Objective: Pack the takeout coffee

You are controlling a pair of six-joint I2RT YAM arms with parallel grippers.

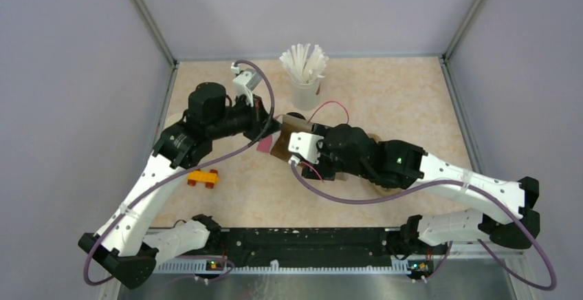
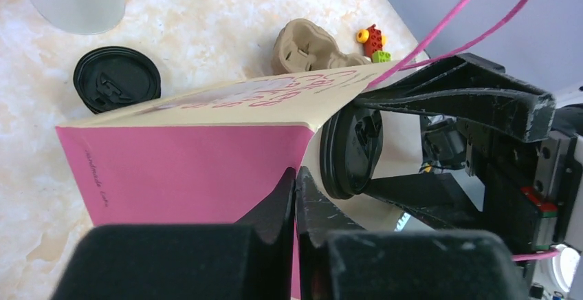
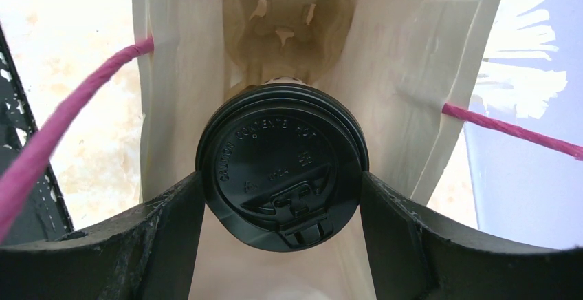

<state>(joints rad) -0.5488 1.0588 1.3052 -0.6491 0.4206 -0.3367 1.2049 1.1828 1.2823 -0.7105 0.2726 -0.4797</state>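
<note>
Black-lidded takeout coffee (image 3: 278, 142), clamped in right gripper (image 3: 280, 176), lies axis-on to paper bag (image 3: 172, 73) mouth; left gripper (image 2: 295, 183) pinches bag wall.

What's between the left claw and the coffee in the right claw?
Only the pink side wall of the paper bag, which the left claw pinches; the coffee sits just past its edge. Left wrist view shows it.
</note>
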